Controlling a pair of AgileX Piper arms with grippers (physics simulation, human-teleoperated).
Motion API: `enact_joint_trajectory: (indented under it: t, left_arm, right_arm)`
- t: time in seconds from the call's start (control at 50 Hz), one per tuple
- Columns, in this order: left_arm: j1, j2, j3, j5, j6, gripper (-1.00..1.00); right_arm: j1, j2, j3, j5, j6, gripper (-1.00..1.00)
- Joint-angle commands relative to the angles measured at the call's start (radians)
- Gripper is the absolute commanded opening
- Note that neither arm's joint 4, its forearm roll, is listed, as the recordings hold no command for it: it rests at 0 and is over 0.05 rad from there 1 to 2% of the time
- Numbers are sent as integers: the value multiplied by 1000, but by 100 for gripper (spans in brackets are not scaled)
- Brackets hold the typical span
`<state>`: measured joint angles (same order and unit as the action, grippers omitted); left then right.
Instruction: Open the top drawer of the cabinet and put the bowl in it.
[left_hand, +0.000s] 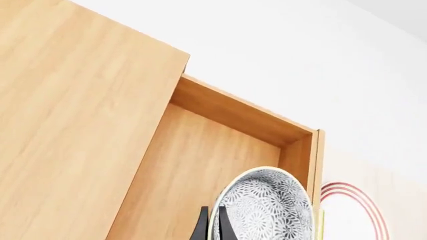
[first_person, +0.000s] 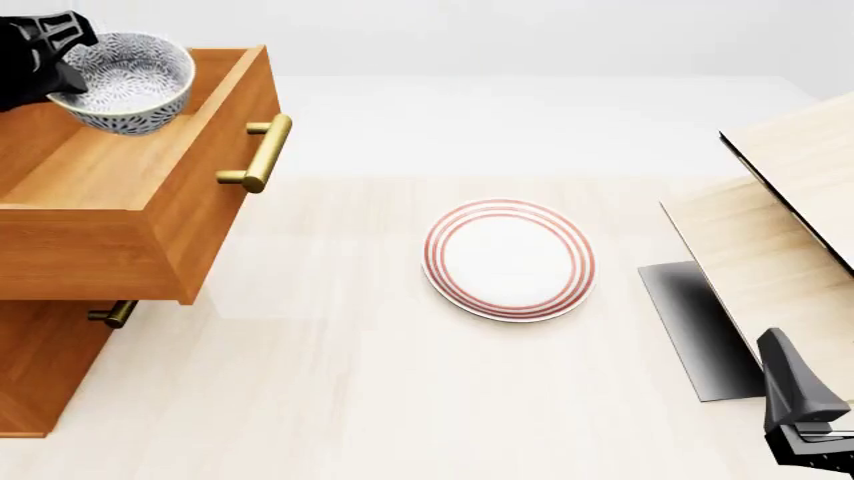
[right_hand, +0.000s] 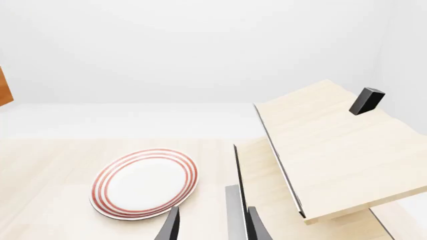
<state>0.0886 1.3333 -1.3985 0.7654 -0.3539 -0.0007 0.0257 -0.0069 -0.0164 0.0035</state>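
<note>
Left wrist view: the top drawer (left_hand: 220, 150) stands pulled out from the cabinet (left_hand: 73, 115), its bare wooden floor and far wall visible. The bowl (left_hand: 267, 207) is over the drawer's interior, tilted on its side, with the left gripper (left_hand: 212, 227) pinching its rim between two dark fingers (left_hand: 200, 227). Part of a red-ringed plate (left_hand: 353, 210) shows beyond the drawer front.

Front view: the drawer projects at far left, its brass handle (first_person: 260, 152) facing right. The bowl sits above the drawer's open box, near its far end, held at its left rim by the left gripper. A lower drawer handle (first_person: 114, 314) shows below. The plate lies flat on the table (first_person: 334, 380) at centre, well apart from the cabinet. Pale wood panels (first_person: 787, 240) stand at right. The right gripper (first_person: 801, 420) is at the near right corner.

Right wrist view: the right gripper's fingers (right_hand: 170, 227) are spread, holding nothing, above the table between plate and panels.
</note>
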Motion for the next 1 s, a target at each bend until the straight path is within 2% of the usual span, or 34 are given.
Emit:
enact_joint_trajectory:
  t: [0.02, 1.0]
  left_arm:
    - [18, -5, 15, -12, 6, -100]
    - [46, 1, 81, -52, 0, -100]
  right_arm:
    - [0, -6, 1, 4, -1, 100]
    - [0, -6, 1, 4, -1, 100]
